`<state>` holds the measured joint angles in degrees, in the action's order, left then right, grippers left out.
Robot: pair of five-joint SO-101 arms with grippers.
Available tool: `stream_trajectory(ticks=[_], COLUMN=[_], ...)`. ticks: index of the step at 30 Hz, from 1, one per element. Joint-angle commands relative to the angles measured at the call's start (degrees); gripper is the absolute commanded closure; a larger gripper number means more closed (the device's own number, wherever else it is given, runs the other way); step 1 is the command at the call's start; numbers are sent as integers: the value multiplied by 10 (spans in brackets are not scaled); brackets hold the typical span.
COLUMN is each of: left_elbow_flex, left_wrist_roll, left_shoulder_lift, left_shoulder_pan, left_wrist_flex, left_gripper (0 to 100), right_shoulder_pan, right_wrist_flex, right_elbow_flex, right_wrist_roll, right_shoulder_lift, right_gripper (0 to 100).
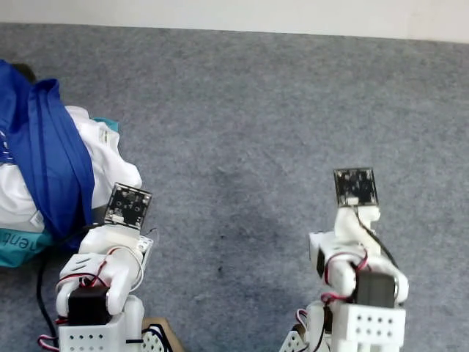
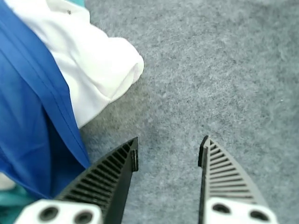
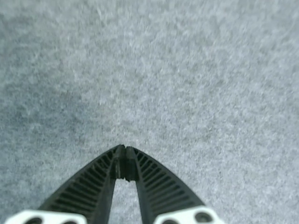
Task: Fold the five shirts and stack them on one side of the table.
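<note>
The right claw point(image 3: 124, 151) is pressed together over the grey felt-covered desk point(image 1: 256, 110). The left claw point(image 2: 169, 144) hangs spread, just beside a blue fabric shirt point(image 1: 51, 161) draped across a crumpled white shirt point(image 1: 102, 150), with teal cloth point(image 1: 18, 246) beneath them.

Grey felt-like table point(image 1: 278, 110). At 9 o'clock edge, heap of shirts point(image 1: 73, 161): teal shirt point(image 1: 15, 249) lowest, white shirt point(image 1: 110, 158) above, blue shirt point(image 1: 29, 125) on top.

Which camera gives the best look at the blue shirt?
The high view: the blue shirt lies draped over the white shirt. The left wrist view catches one stretch; the right wrist view faces grey tabletop.
</note>
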<state>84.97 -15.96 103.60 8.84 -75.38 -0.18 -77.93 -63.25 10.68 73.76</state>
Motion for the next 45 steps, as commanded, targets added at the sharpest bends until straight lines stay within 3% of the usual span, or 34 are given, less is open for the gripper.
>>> stream_trajectory(ticks=[1, 7, 15, 20, 26, 32, 37, 42, 45], left_elbow_flex=[-2, -7, -7, -18, -52, -136, -169, -278, -374], left_wrist_roll=[66, 150, 150, 150, 151, 152, 152, 152, 152], left_shoulder_lift=[5, 5, 5, 5, 1, 0, 0, -26, -103], left_shoulder_pan=[1, 7, 7, 3, 7, 77, 83, 83, 94], left_wrist_flex=[-3, -5, -3, 18, 52, -17, -23, -25, -80], left_gripper=[776, 776, 776, 776, 776, 777, 780, 917, 998], right_shoulder_pan=[-6, -16, -18, -19, -19, -15, -15, -2, 15], right_wrist_flex=[3, 3, 4, 79, 92, 95, 92, 89, 62], right_elbow_flex=[38, 36, 42, 37, 18, -26, -32, -22, -11], right_wrist_roll=[3, 4, 6, 4, 3, -33, -54, -52, -54], right_shoulder_lift=[-36, -36, -36, -36, -36, -36, -36, -36, -36], right_gripper=[991, 991, 991, 991, 990, 991, 991, 991, 991])
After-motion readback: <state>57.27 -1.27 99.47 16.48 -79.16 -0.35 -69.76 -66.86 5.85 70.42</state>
